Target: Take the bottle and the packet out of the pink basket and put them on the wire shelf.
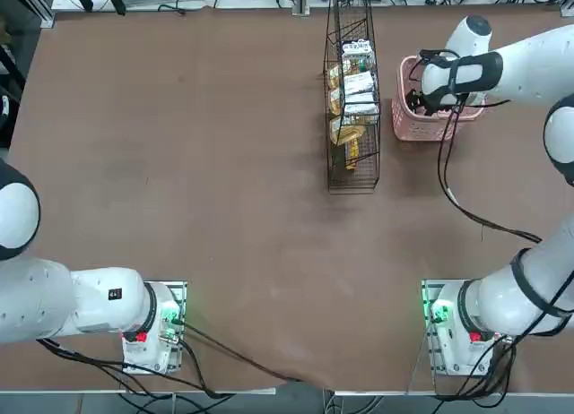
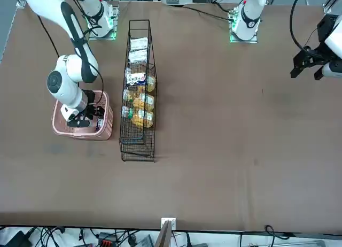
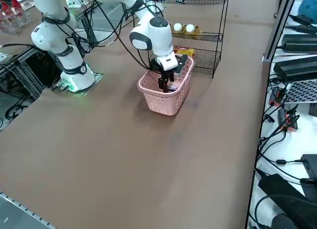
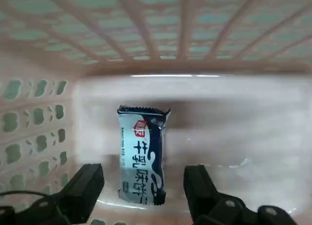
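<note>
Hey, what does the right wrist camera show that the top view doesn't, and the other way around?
Only the right wrist view shows the packet lying on the floor of the pink basket, lined up between the open fingers of the right gripper. Only the top view shows the wire shelf stocked with packets, standing beside the basket, where the arm hides the basket's inside. Both show the right gripper down in the pink basket. Neither shows the bottle there.
</note>
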Controlling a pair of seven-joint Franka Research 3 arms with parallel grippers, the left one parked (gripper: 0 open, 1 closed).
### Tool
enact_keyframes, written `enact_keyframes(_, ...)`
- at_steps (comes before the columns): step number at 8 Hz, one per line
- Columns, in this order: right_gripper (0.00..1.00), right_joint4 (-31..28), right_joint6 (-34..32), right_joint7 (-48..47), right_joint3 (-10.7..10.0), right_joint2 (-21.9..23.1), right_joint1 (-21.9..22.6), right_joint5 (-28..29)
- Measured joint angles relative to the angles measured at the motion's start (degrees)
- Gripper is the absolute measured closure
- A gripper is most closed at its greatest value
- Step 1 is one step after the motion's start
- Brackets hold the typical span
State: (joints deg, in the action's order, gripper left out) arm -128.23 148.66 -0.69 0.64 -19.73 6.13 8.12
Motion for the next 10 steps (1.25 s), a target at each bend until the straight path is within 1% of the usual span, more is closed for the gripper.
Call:
enact_keyframes(5,0.01,0.0,1.4,-0.1,0.0,-1.9,0.0,0.0)
enact_keyframes(10,0.01,0.1,1.6,-0.4,0.0,-2.5,0.0,0.1)
